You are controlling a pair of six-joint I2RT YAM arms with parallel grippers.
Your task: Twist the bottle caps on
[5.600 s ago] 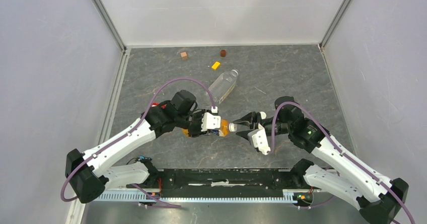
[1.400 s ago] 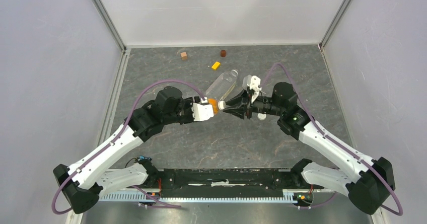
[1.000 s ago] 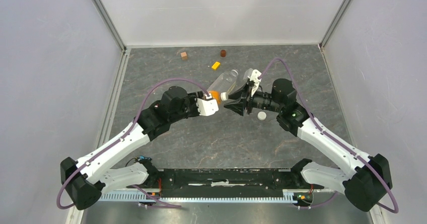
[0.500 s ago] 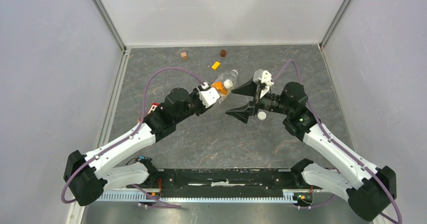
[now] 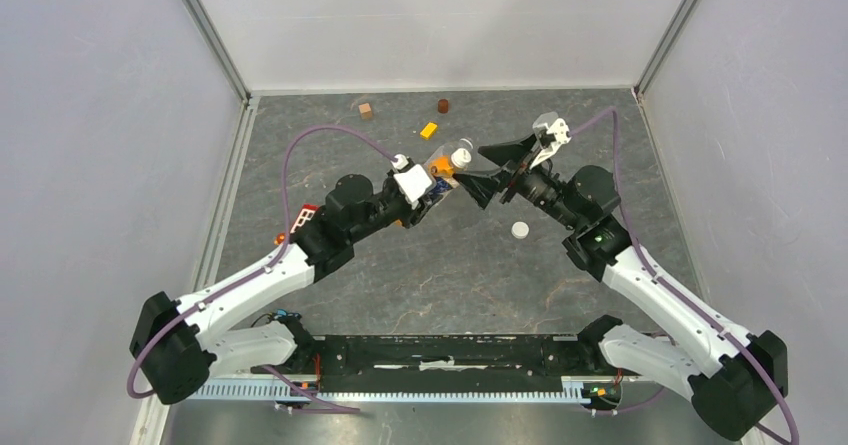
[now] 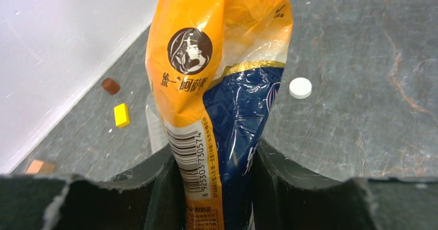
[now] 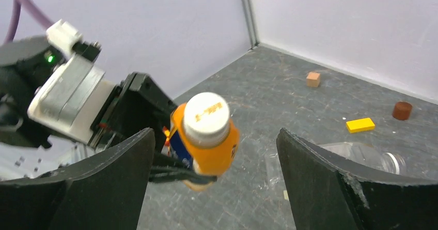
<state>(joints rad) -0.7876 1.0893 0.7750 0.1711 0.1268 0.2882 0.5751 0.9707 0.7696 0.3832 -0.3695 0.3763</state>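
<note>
The grey stone-patterned worktop (image 5: 440,275) fills the floor of the white-walled cell, and both arms reach out over it toward the orange bottle (image 7: 204,147). The left gripper (image 5: 428,185) has its jaws pinching that bottle around the lower, blue-labelled part of its body. It is held up off the worktop and tilted, with its top aimed at the other arm. The right gripper (image 5: 476,168) faces the bottle's top with its jaws spread wide, one finger to each side of it and neither touching.

The clear bottle (image 7: 361,160) lies on its side on the worktop just behind and below the orange bottle, partly hidden by it from above.

One white cap (image 7: 206,115) sits on the neck of the orange bottle; how tight it is I cannot tell. The other cap (image 5: 519,230) lies flat on the worktop, to the right of the orange bottle and nearer the arm bases, well apart from it.

Beyond the orange bottle, toward the back wall, lie a yellow block (image 5: 429,130), a tan cube (image 5: 366,111) and a small brown cylinder (image 5: 443,105).
</note>
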